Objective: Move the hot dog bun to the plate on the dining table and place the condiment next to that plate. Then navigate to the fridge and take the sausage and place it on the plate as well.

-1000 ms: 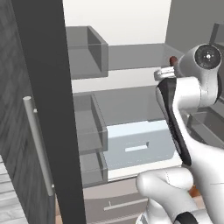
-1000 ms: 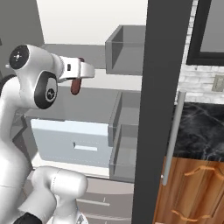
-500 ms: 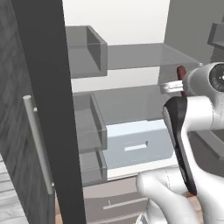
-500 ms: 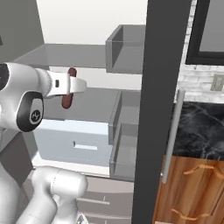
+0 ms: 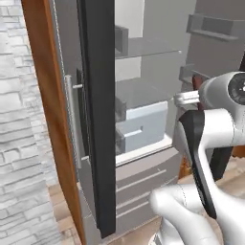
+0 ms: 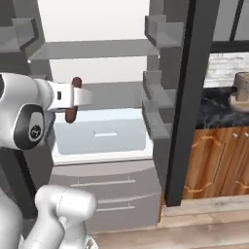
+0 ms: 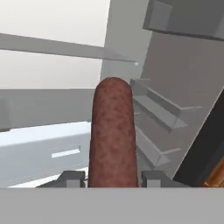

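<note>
My gripper (image 6: pixel 77 97) is shut on the sausage (image 6: pixel 71 115), a dark reddish-brown cylinder held upright in front of the open fridge (image 6: pixel 107 185). In the hand view the sausage (image 7: pixel 113 131) rises between the two fingertips of the gripper (image 7: pixel 113 177), with the fridge's shelves and pale drawer behind it. From the left base view the gripper (image 5: pixel 187 98) sits beside the arm's white wrist, and the sausage's tip (image 5: pixel 196 81) peeks above it. The hot dog bun, plate, condiment and dining table are out of view.
The open fridge door (image 6: pixel 187 97) stands edge-on to the right of the arm; the other door (image 5: pixel 98 119) stands to the left. A pale blue crisper drawer (image 6: pixel 102 136) sits low inside. A marble counter (image 6: pixel 219 104) over wooden cabinets (image 6: pixel 219 160) lies to the right, a brick wall (image 5: pixel 24 119) to the left.
Both base views have shifted, so the cameras moved relative to the fridge. The base has moved with the sausage still gripped, away from the shelves.
</note>
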You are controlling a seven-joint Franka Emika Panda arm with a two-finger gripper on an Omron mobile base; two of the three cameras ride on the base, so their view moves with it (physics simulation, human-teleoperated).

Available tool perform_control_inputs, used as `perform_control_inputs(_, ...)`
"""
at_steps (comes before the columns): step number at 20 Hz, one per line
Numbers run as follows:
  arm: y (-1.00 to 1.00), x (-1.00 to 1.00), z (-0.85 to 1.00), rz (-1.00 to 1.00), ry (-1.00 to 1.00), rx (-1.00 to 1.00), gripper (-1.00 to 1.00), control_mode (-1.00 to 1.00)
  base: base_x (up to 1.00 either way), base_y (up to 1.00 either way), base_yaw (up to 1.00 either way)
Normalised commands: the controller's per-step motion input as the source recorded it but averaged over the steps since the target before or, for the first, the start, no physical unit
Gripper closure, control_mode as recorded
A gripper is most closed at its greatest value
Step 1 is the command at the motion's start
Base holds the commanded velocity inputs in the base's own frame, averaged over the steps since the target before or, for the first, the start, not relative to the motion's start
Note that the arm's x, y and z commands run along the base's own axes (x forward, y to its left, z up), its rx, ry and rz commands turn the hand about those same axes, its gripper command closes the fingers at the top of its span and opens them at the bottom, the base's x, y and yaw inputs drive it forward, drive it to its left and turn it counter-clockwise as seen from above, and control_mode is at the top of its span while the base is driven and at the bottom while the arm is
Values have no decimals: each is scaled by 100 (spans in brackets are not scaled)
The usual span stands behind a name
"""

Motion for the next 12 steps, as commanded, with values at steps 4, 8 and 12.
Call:
perform_control_inputs(4, 0, 0, 0, 0, 0, 0, 100, 100, -97, 19, -66)
perform_control_inputs(8, 0, 0, 0, 0, 0, 0, 100, 100, -81, 19, -77)
perform_control_inputs(12, 0, 0, 0, 0, 0, 0, 100, 100, -74, 24, -82)
